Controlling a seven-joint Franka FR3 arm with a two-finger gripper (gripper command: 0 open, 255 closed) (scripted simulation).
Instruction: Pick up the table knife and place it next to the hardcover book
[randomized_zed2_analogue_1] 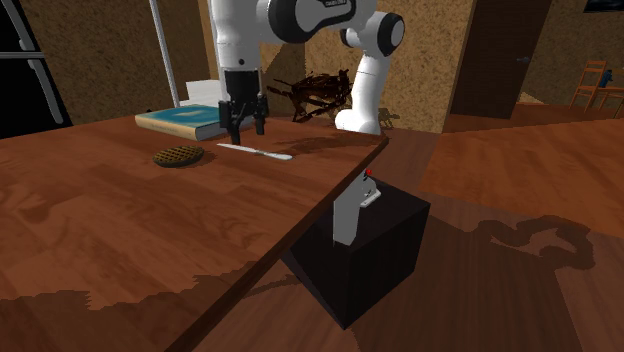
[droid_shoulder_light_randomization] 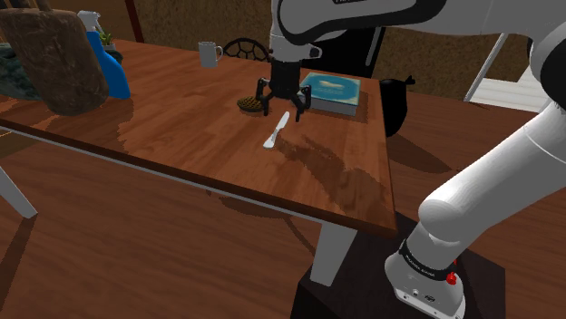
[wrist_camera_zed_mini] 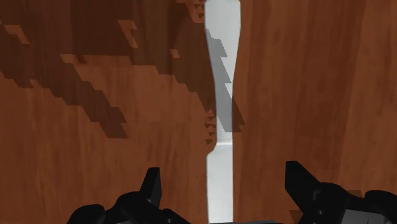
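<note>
Two fingers [wrist_camera_zed_mini: 151,188] of the gripper [wrist_camera_zed_mini: 225,173] stand wide apart in the wrist view, holding nothing. The knife [wrist_camera_zed_mini: 222,127] lies flat on the table [wrist_camera_zed_mini: 95,159] between them, touched by neither. The shoulder view adds the book [droid_shoulder_light_randomization: 332,91], with the knife near it but apart, a brown disc [droid_shoulder_light_randomization: 248,104] farther from the book, and a mug [droid_shoulder_light_randomization: 209,54] well away. The second exterior view has the gripper over the knife's book-side end.
</note>
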